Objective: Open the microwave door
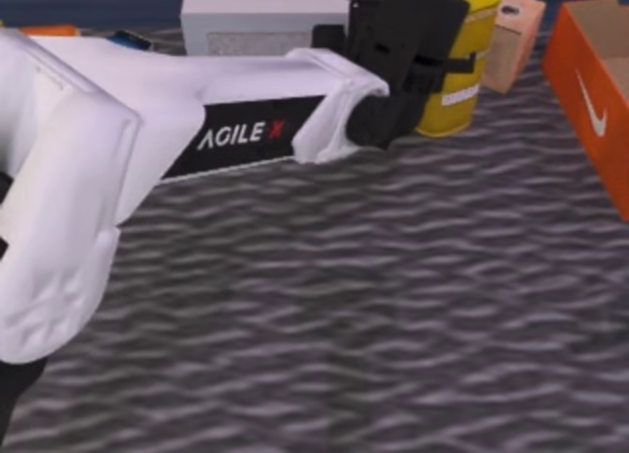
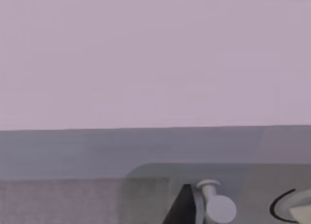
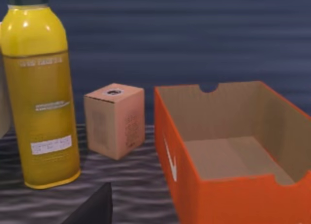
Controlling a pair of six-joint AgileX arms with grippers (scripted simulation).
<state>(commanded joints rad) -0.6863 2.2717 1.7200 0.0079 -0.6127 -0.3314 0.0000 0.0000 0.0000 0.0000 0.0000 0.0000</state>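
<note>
The white-grey microwave (image 1: 257, 11) stands at the table's back edge, left of centre. My left arm stretches across the table to it, and my left gripper (image 1: 408, 50) hangs black at the microwave's right front corner. In the left wrist view the microwave (image 2: 146, 78) fills the picture at very close range. The microwave door (image 2: 146, 192) shows low down with its speckled window (image 2: 58, 199). A small round-headed handle peg (image 2: 217, 205) sticks out beside a dark part of my left gripper (image 2: 182, 209). A silver knob (image 2: 296, 209) sits just beyond the peg. My right gripper (image 3: 95, 209) shows only as a dark tip.
A tall yellow spray can (image 1: 457, 70) stands right behind my left gripper, next to the microwave. A small tan carton (image 1: 513, 35) and an open orange shoebox (image 1: 595, 89) sit at the back right. The table has a dark wavy cloth (image 1: 373, 306).
</note>
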